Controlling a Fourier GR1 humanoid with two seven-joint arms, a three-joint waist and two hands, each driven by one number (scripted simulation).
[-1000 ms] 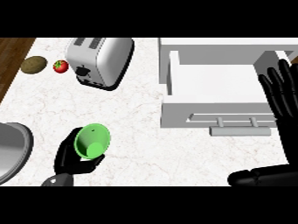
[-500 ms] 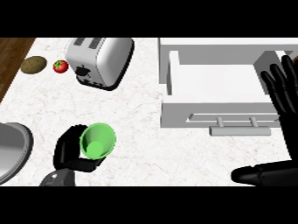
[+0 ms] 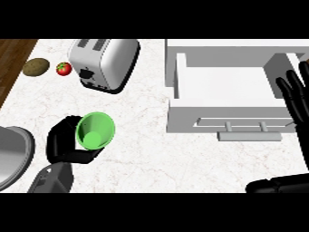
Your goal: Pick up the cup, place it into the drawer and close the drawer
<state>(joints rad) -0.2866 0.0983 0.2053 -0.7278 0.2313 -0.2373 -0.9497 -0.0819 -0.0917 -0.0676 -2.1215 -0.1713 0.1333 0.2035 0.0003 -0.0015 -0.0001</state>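
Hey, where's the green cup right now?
In the head view, the green cup is at lower left, held in the left hand above the counter, below the toaster.

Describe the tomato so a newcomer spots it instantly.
Start at the silver toaster at the counter's back left. Just left of it, near the counter's edge, lie two small round things: the tomato is the red one nearer the toaster; the brown potato lies beyond it.
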